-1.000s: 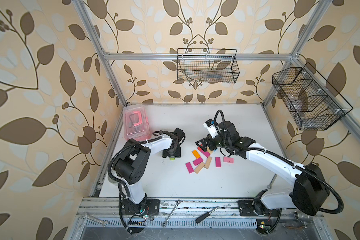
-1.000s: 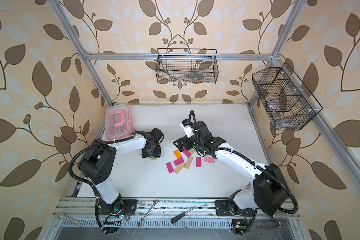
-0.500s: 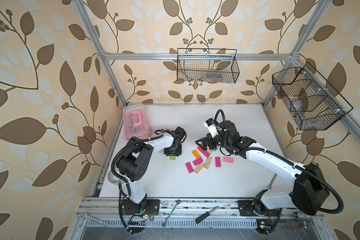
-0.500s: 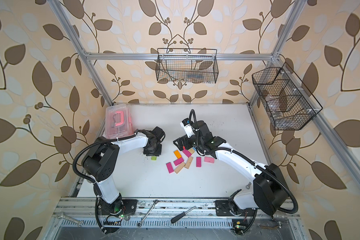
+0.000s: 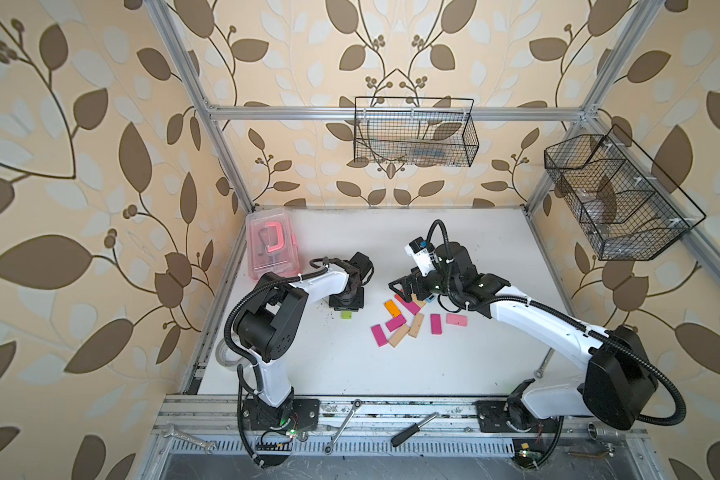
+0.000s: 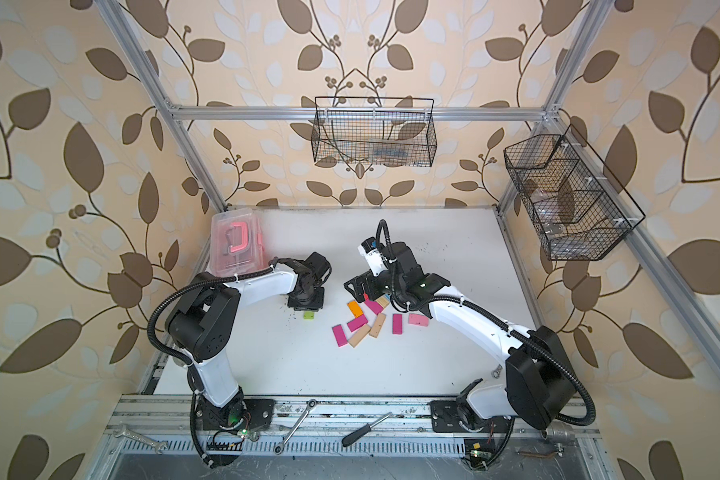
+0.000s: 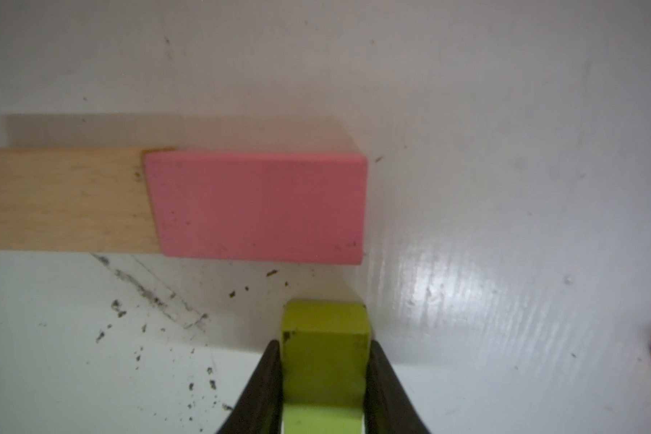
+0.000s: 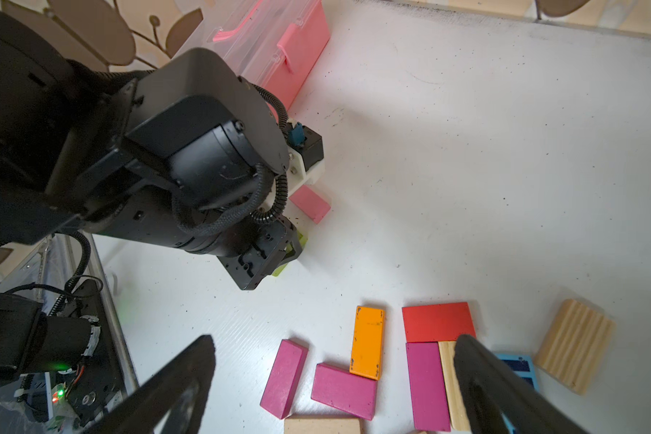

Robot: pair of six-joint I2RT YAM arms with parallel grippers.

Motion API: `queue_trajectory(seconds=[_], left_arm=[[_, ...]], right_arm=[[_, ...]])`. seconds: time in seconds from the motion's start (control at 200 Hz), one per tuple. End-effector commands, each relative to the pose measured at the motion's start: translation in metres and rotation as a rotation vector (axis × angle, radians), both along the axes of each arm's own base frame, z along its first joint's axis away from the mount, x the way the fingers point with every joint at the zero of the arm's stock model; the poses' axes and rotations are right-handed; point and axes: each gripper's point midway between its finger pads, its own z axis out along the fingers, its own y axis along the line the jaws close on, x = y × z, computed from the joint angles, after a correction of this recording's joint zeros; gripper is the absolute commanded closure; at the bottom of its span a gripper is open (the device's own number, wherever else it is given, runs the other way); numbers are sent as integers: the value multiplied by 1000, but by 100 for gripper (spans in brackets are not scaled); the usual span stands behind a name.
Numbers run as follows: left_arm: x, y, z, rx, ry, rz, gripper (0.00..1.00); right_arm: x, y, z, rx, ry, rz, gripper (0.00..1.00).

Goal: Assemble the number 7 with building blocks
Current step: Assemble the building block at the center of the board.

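First, at the far left of the white worktop (image 5: 454,365) sits a pink plastic box (image 5: 270,245) with a handle on its lid. Just right of it the left arm (image 5: 308,286) reaches down, and the left jaws stand narrow, at the two sides of a lime green block (image 7: 324,353); whether that block rests on the worktop cannot be told. On its far side, a small gap away, a pink block (image 7: 256,210) and a plain wood block (image 7: 64,199) lie flat, end to end and touching; in both top views the arm hides them. Further right, near the middle, the other blocks lie loose and flat in a group: a magenta block (image 5: 378,335) at its left end, an orange block (image 5: 392,308) on the far side of that, a long wood block (image 5: 399,335) and more magenta and wood pieces between, and a second pink block (image 5: 457,319) at the right end. The right arm (image 5: 537,324) comes in from the near right, and the right jaws hang wide open over the far edge of this group, holding nothing, with a red block (image 8: 436,321), a blue striped block (image 8: 515,366) and a ridged wood block (image 8: 574,345) close below them.
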Motion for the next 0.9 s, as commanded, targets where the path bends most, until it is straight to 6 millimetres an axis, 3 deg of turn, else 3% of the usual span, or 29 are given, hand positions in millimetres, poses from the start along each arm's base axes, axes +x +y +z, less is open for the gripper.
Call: queue_trajectory(seconds=[0.0, 0.16, 0.3, 0.74, 0.895], left_arm=[[4, 2, 9, 31, -19, 1, 57], [-1, 4, 10, 30, -8, 13, 43], [-7, 3, 13, 7, -1, 20, 42], [-13, 8, 9, 24, 16, 30, 67], [-7, 5, 11, 15, -4, 23, 69]], right_arm=[[3, 10, 14, 30, -24, 24, 0], [2, 11, 14, 30, -23, 26, 1], [1, 12, 14, 30, -22, 28, 1], [-1, 18, 17, 35, -30, 40, 1], [-2, 20, 17, 37, -28, 43, 1]])
